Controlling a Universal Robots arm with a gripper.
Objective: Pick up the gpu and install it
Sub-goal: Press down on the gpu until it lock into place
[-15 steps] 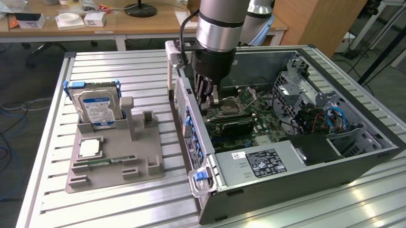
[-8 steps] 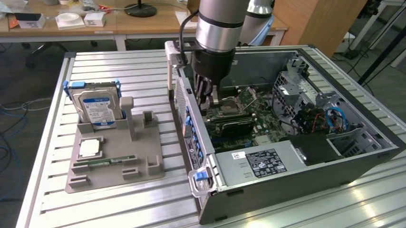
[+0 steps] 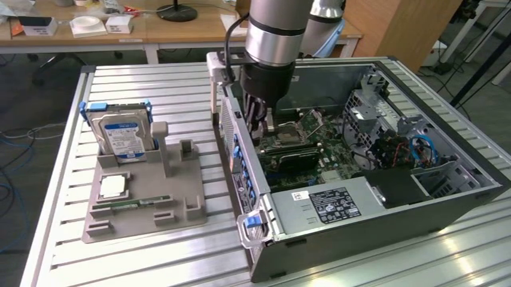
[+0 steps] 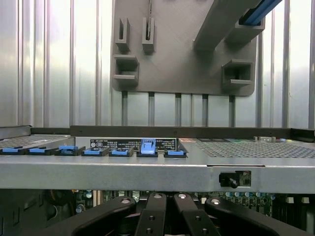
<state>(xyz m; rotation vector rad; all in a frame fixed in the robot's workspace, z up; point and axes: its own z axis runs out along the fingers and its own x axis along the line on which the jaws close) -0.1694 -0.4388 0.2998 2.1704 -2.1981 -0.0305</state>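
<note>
My gripper (image 3: pixel 267 125) hangs inside the open computer case (image 3: pixel 447 206), close to its rear wall, with the fingers drawn together and shut. Just below it a slim black card, the gpu (image 3: pixel 294 158), stands edge-up on the green motherboard (image 3: pixel 335 158) and runs inward from the rear wall. I cannot tell whether the fingertips touch it. In the wrist view the gripper's black linkages (image 4: pixel 165 216) meet in the middle, behind the case's metal rear wall (image 4: pixel 147 169) with its row of blue latches (image 4: pixel 147 146).
A grey parts holder (image 3: pixel 143 200) lies on the slatted table at the exterior view's left. It carries a silver hard drive (image 3: pixel 121 136), a green memory stick (image 3: pixel 131 204) and a square chip (image 3: pixel 112 186). The holder (image 4: pixel 182 54) appears beyond the case wall in the wrist view. Desks stand behind.
</note>
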